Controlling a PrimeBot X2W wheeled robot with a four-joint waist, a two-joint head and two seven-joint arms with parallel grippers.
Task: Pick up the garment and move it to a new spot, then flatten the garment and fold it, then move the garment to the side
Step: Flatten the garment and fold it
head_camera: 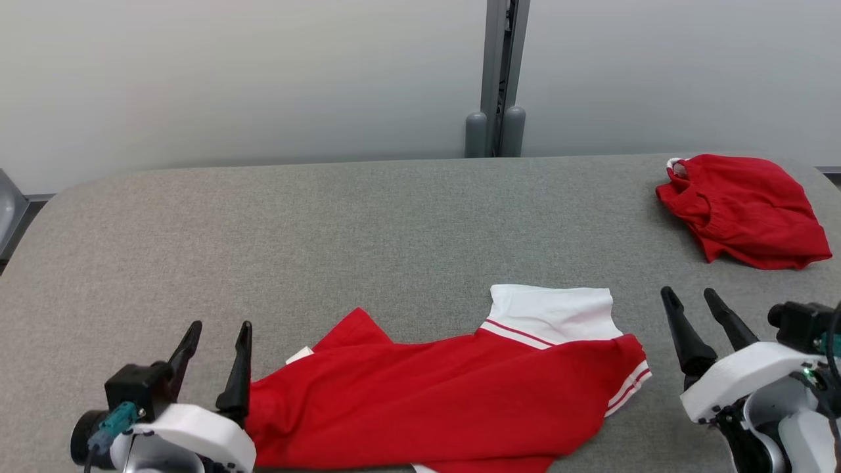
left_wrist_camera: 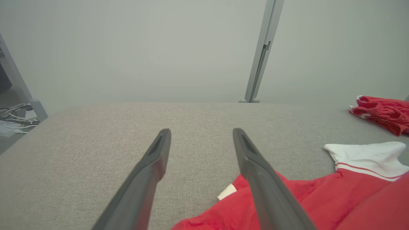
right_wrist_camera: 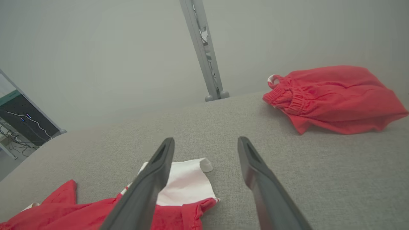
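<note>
"Head view, bottom edge first: what is sitting nearest?"
"The left tool [head_camera: 221, 325] is sitting at the lower left and the right tool [head_camera: 688, 292] at the lower right. Both are standing with fingers spread, gripping nothing."
"And the garment?"
"The garment [head_camera: 447, 401], red with a white panel, is lying rumpled on the grey desk [head_camera: 328, 230] along the bottom centre, between the two tools and just beside the left one."
"Higher up?"
"Red shorts [head_camera: 746, 210] are lying bunched at the upper right, well apart from it. A grey post [head_camera: 497, 79] is rising behind the desk's far edge."
</note>
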